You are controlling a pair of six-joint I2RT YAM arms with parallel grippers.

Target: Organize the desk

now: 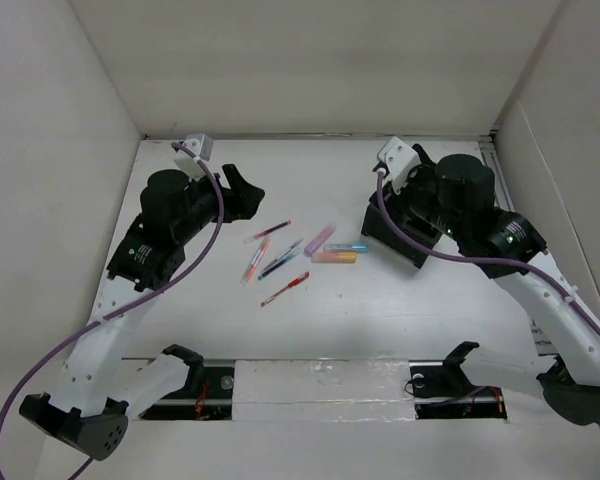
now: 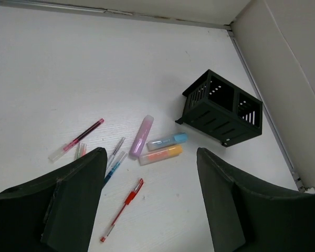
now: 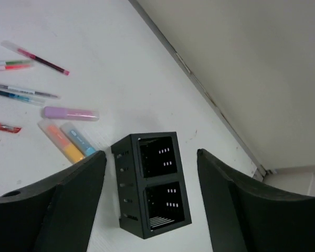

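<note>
The white desk (image 1: pixel 380 310) holds a loose cluster of pens and highlighters at its middle: a pink pen (image 1: pixel 267 231), a blue pen (image 1: pixel 280 258), a red pen (image 1: pixel 285 288), and purple (image 1: pixel 320 238), blue (image 1: pixel 346 246) and orange (image 1: pixel 333 257) highlighters. A black two-compartment organizer (image 3: pixel 152 184) stands upright right of them. My left gripper (image 2: pixel 151 153) is open and empty, held above the cluster's left. My right gripper (image 3: pixel 151 154) is open and empty, hovering over the organizer.
White wall panels (image 1: pixel 310 60) enclose the desk at the back and both sides. The organizer also shows in the left wrist view (image 2: pixel 220 107), close to the right wall. The arm bases and a taped strip (image 1: pixel 320 385) lie along the near edge.
</note>
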